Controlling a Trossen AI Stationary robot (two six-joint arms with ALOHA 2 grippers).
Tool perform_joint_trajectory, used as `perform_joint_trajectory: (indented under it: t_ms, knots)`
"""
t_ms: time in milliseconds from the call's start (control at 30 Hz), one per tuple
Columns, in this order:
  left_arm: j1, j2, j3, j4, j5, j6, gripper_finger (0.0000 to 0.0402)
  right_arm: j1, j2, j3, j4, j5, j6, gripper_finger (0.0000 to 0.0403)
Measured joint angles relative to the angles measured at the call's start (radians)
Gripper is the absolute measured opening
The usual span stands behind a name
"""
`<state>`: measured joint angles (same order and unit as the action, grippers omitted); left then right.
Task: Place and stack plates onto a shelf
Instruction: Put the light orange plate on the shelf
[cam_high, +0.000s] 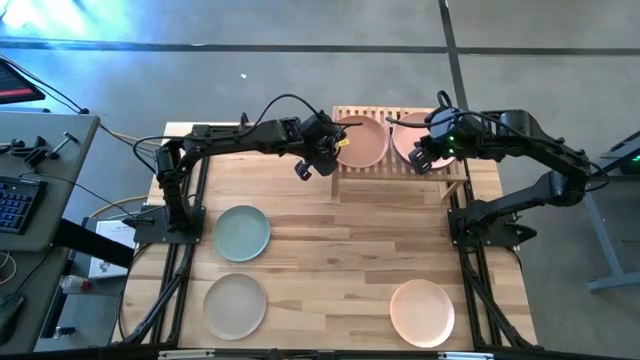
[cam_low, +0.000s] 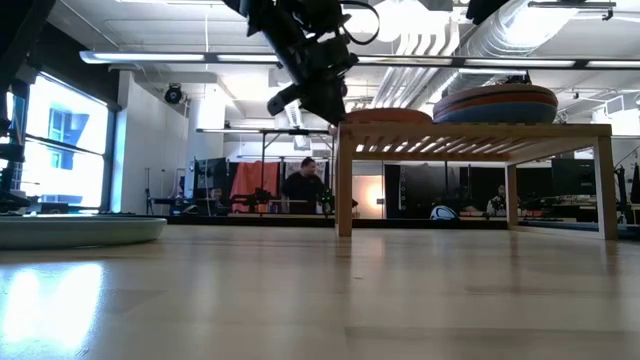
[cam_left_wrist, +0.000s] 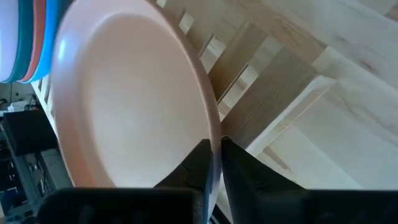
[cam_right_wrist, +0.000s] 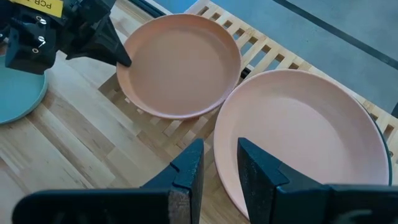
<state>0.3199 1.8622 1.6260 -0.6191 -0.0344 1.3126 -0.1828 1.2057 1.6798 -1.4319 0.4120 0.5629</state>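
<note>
Plank-wood table (cam_high: 330, 250), office room; left claw (cam_high: 335, 150) pinches peach plate (cam_high: 362, 142), right claw (cam_high: 428, 152) parted.

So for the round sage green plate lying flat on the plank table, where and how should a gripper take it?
Grip the sage green plate at its raised rim, one finger inside and one outside, coming down from above at a slant. It lies flat, so only the rim offers an edge; the left gripper holds the peach plate that way.
</note>
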Motion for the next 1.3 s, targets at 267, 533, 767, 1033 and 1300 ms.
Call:
perform_joint_trajectory:
  t_ms: [267,533,767,1033,1300]
  knots:
    - [0.000,0.000,0.000,0.015,0.004,-0.050,0.0057,0.000,0.000,0.000,0.000,0.000,-0.002,0.0074]
    - [0.000,0.000,0.000,0.037,-0.049,-0.132,0.0087,0.000,0.000,0.000,0.000,0.000,-0.002,0.0074]
    - [-0.012,-0.001,0.001,0.042,-0.122,-0.160,0.0087,0.000,0.000,0.000,0.000,0.001,-0.002,0.0074]
    - [-0.036,-0.005,0.001,0.034,-0.231,-0.166,0.0087,0.000,0.000,0.000,0.000,0.001,-0.002,0.0074]
    - [-0.041,-0.049,0.001,0.030,-0.263,-0.240,0.0086,0.000,0.000,0.000,0.000,-0.014,0.005,0.0074]
